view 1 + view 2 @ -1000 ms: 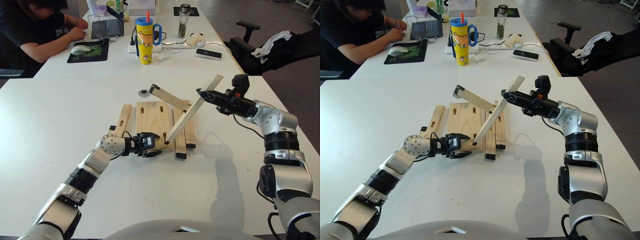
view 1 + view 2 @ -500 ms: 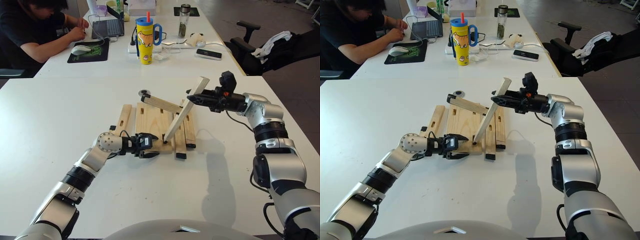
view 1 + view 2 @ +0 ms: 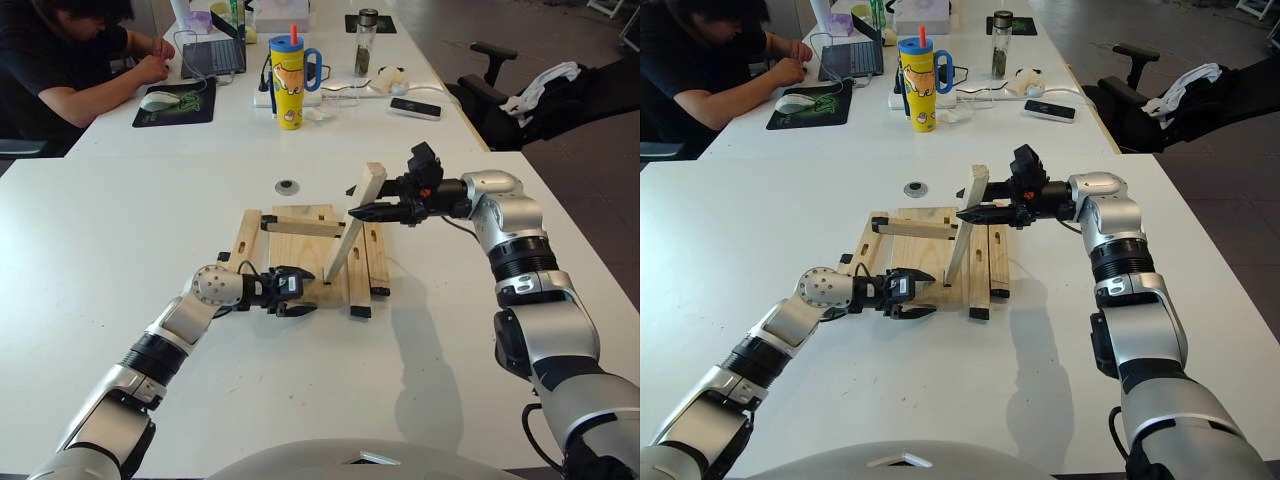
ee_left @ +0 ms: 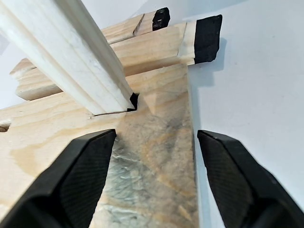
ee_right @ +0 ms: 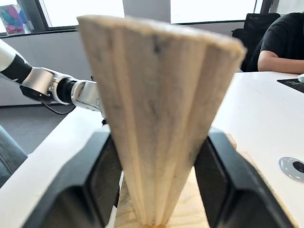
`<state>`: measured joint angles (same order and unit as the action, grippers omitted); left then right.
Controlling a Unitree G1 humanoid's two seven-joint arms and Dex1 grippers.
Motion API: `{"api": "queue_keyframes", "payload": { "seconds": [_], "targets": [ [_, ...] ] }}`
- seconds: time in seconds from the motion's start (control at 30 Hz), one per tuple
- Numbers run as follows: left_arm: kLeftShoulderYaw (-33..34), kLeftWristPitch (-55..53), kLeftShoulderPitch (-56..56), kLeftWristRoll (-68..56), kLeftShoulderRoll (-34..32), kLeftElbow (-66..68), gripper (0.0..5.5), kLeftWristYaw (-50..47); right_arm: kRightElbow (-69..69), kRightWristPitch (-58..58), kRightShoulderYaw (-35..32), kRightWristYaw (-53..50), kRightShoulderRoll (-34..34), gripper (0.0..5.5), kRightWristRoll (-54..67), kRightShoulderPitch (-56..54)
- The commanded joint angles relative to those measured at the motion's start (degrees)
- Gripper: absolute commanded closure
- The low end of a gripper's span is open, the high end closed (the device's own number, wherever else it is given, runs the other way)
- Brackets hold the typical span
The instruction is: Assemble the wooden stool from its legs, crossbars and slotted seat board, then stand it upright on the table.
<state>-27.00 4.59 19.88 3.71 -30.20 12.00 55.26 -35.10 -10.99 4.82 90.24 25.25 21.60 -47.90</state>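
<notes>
Left gripper (image 3: 308,297): low over the white table (image 3: 120,230), at the near edge of the board; black fingers (image 4: 85,180) spread apart, flanking the board's near corner, clamping nothing.
Flat pale wooden slotted seat board (image 3: 295,255): lies flat at the table's middle.
Slot at near corner: takes the lower end of the held leg, seen in the left wrist view.
Long pale wooden leg (image 3: 350,228): tilted, its top leaning away to the right, its foot on the board.
Right gripper (image 3: 362,211): clenched on the leg's upper part, above the board's right side.
Thin wooden crossbar (image 3: 300,227): runs from the held leg leftward over the board's far part.
Loose black-capped wooden legs (image 3: 378,268): flat, just beside the board's right edge; another (image 3: 246,234) along its left edge.
Small round grey disc (image 3: 288,186): on the table beyond the board.
</notes>
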Motion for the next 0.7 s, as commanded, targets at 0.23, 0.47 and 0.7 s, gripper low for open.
{"api": "queue_keyframes", "payload": {
  "seconds": [0.23, 0.47, 0.7],
  "targets": [
    [-3.15, -10.41, -11.87, 1.12, -2.00, -4.29, 2.32, -0.11, 10.55, -0.46, 5.57, -11.80, 0.88, 3.46, -6.31, 18.20],
    [-4.14, -10.76, -12.44, 2.75, -1.57, -2.11, 2.32, -1.66, 7.18, -4.58, 2.11, -13.09, -0.35, 2.97, 0.30, 15.40],
    [-4.88, -8.79, -9.73, 4.99, -0.37, 4.15, 2.32, -2.97, 8.79, -2.73, 1.76, -13.50, 2.65, 2.31, -2.12, 16.25]
  ]
}}
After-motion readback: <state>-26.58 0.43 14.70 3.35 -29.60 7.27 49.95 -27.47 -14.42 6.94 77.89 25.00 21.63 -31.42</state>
